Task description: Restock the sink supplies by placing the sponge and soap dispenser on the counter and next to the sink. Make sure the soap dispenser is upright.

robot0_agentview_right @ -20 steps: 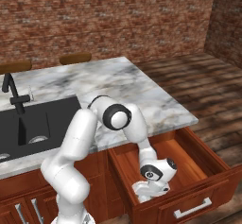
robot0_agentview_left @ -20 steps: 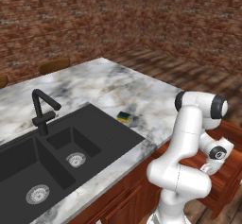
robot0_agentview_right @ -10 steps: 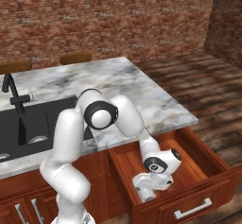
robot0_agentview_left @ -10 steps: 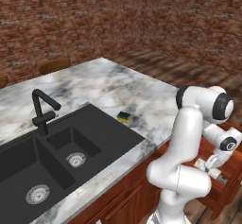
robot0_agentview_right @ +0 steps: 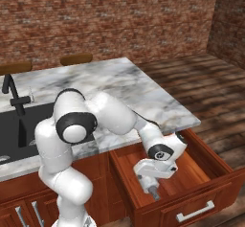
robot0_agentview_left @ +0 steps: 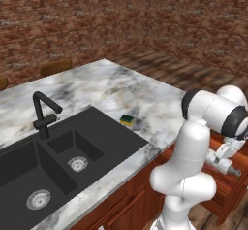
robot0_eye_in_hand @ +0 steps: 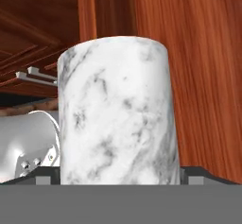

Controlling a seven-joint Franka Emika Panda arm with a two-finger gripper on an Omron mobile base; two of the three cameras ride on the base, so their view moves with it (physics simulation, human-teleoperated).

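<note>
My gripper (robot0_agentview_right: 152, 185) is down inside the open drawer (robot0_agentview_right: 191, 173) under the counter (robot0_agentview_right: 124, 85), on the right end of the cabinet run. Jaws stand wide, as far apart as they go, and the soap dispenser is clamped between them. In hand view the soap dispenser (robot0_eye_in_hand: 118, 109) sits dead centre btwn my two finger tips (robot0_eye_in_hand: 40, 176), very close, its pale marbled cylinder body taking most of the frame; pump top not visible from here. The pads touch its sides, though the tips are mostly cut off at the bottom edge. Reddish-brown wood of the drawer wall behind and to the right of the bottle.

In right base view the bottle's end and grey pump top show below my hand.

Sponge (robot0_agentview_left: 128, 120) is already on the counter, green top up over yellow, lying flat just beside the right rim of the sink (robot0_agentview_left: 72, 151), near the smaller right basin. Black faucet (robot0_agentview_left: 43, 115) stands at the back edge of the sink, well apart from the sponge. Both drains visible, basins hold nothing else.

Arm is bent over the counter edge, elbow high, wrist folded down into the drawer.
</note>
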